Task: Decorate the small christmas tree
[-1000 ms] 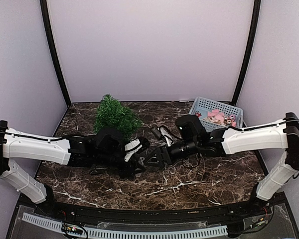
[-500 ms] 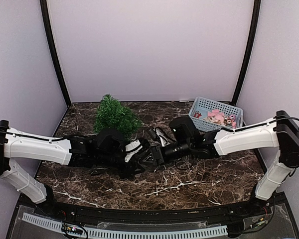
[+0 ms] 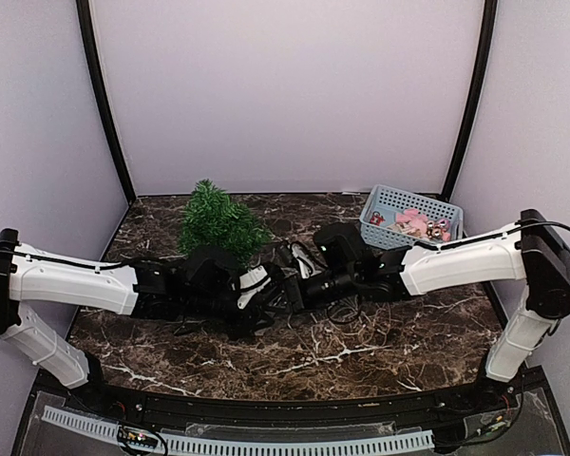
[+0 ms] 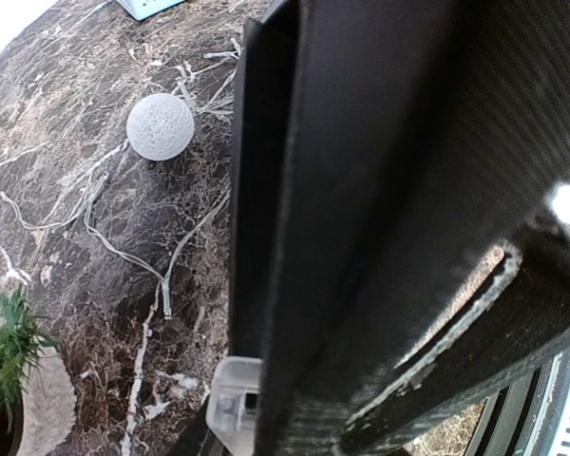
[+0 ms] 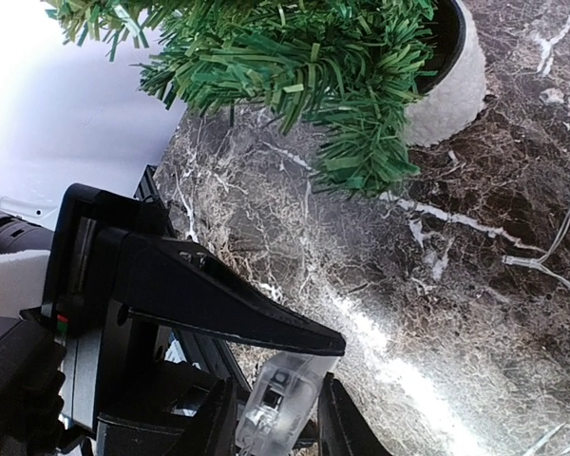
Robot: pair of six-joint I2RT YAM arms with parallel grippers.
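At the centre of the table, the right gripper is pinching a small clear plastic box between narrowed fingers, probably for handover with the left gripper, while the small christmas tree is standing bare just behind.

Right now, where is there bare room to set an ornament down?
Bare marble: the near strip between both arms and the front edge, and the back strip between the small christmas tree and the basket. Crowded: the middle, where the left gripper and right gripper meet among thin wires.
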